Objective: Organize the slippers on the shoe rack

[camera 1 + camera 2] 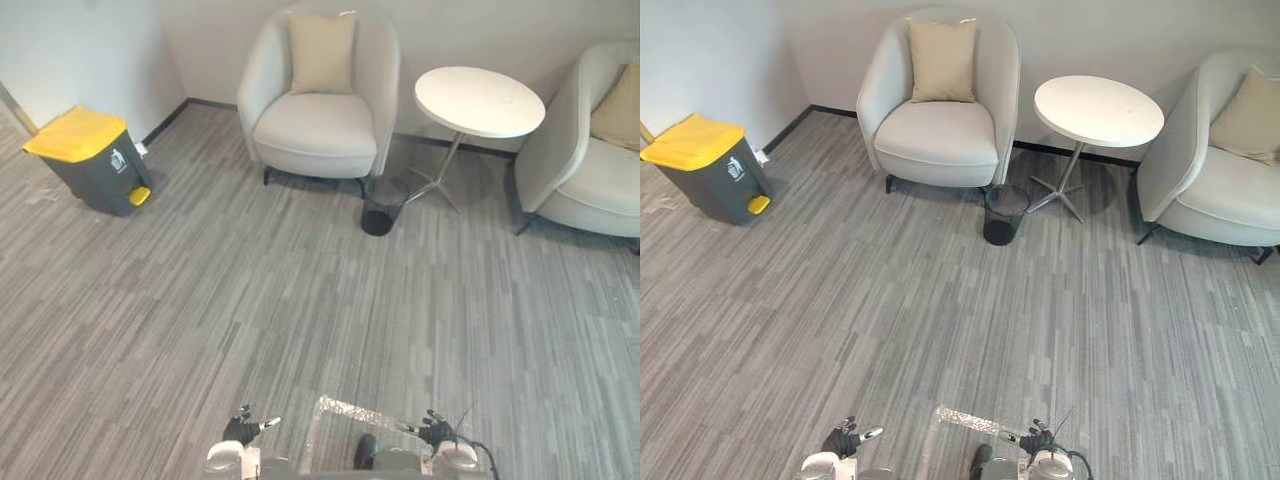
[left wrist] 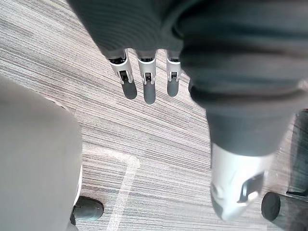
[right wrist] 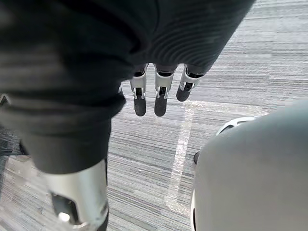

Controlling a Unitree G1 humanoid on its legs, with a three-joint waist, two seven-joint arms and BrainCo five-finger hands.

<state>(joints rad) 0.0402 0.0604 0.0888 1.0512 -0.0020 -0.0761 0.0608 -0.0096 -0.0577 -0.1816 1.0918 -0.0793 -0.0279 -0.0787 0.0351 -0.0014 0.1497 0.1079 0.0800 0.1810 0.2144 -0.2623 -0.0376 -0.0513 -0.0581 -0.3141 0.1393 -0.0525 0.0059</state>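
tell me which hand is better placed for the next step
Neither has an edge: left hand and right hand both hang open and empty, level over the grey floor.

L hand [image 2: 159, 29] & R hand [image 3: 173, 33] (fingers straight) over grey carpet [image 1: 300, 300]

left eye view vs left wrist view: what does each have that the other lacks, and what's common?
Left eye view adds the room: yellow-lidded bin, cushioned armchair, second armchair, round white table, black wastebasket, plus the right robot hand. Left wrist view adds close detail: the fingers are straight and hold nothing. Both have the left robot hand, the grey striped carpet and the shiny tape strip.
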